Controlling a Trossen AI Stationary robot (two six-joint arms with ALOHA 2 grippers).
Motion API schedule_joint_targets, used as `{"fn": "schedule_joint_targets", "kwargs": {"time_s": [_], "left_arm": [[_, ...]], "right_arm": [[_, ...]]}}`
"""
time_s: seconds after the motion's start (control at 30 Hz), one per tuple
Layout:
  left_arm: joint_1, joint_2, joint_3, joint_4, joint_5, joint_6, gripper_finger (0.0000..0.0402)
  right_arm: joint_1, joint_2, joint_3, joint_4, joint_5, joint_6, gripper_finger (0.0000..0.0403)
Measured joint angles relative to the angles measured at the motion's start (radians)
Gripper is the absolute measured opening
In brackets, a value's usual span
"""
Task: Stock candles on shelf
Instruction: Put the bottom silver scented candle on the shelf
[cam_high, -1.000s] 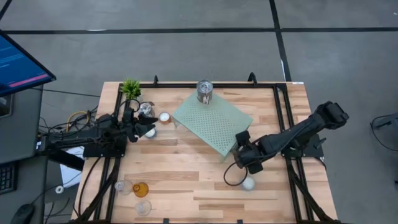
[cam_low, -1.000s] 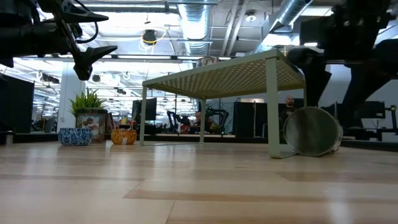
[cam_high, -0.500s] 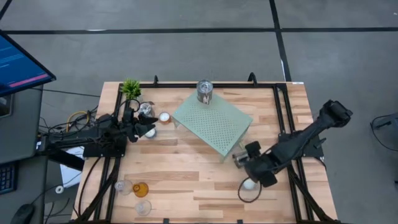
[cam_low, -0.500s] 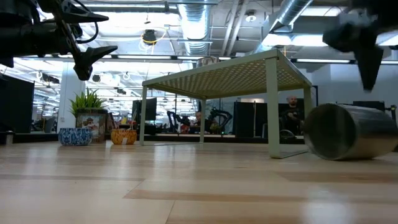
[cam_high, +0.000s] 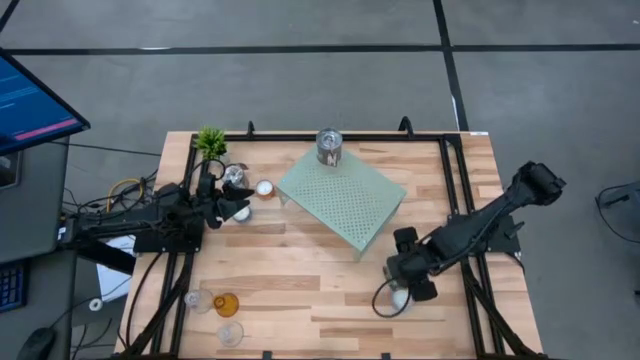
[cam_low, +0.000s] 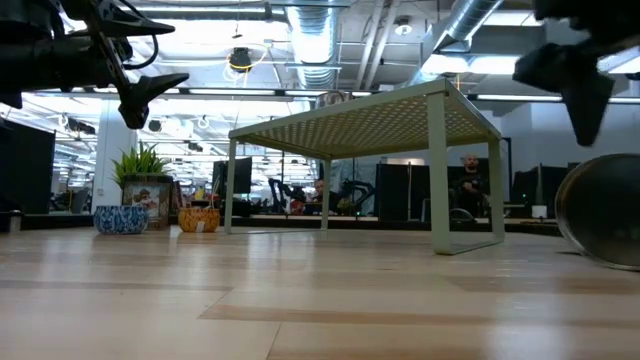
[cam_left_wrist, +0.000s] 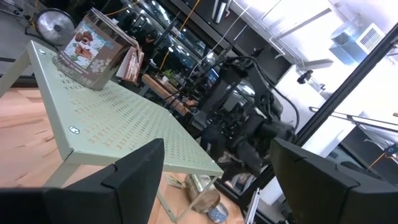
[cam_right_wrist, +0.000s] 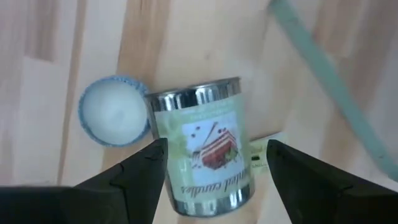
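The mint-green shelf (cam_high: 342, 200) stands on its legs mid-table, one silver tin (cam_high: 328, 147) upright on its far corner. A second silver tin (cam_right_wrist: 199, 149) lies on its side on the wood by the shelf's near right, next to a white tealight (cam_right_wrist: 113, 113). My right gripper (cam_high: 405, 276) points down over this tin, open, its fingers astride it and above it in the low view (cam_low: 582, 110). My left gripper (cam_high: 236, 206) waits open at the table's left, beside several small candles (cam_high: 250, 188).
A green potted plant (cam_high: 210, 142) stands at the far left corner. Small glass holders, one of them amber (cam_high: 226, 305), sit near the front left. A black cable loop (cam_high: 383, 300) hangs from my right arm. Bare wood lies between shelf and front edge.
My right gripper has gone toward the table's near edge and a little to the right, risen slightly and rolled at the wrist; its gap looks unchanged. The lying tin has turned about and shifted on the wood toward the near right, away from the shelf's leg.
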Motion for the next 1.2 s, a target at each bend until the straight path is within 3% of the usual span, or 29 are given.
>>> {"fn": "schedule_joint_targets", "kwargs": {"time_s": [0.23,0.8,1.2], "left_arm": [[0.0,0.0,0.0,0.001,0.0,0.0,0.0294],[0.0,0.0,0.0,0.008,0.0,0.0,0.0294],[0.0,0.0,0.0,0.008,0.0,0.0,0.0294]], "right_arm": [[0.005,0.104,-0.009,0.011,-0.07,-0.029,0.0266],[-0.057,0.095,-0.087,0.216,-0.09,-0.03,0.0267],[-0.109,0.085,-0.095,0.269,-0.13,-0.024,0.0266]]}}
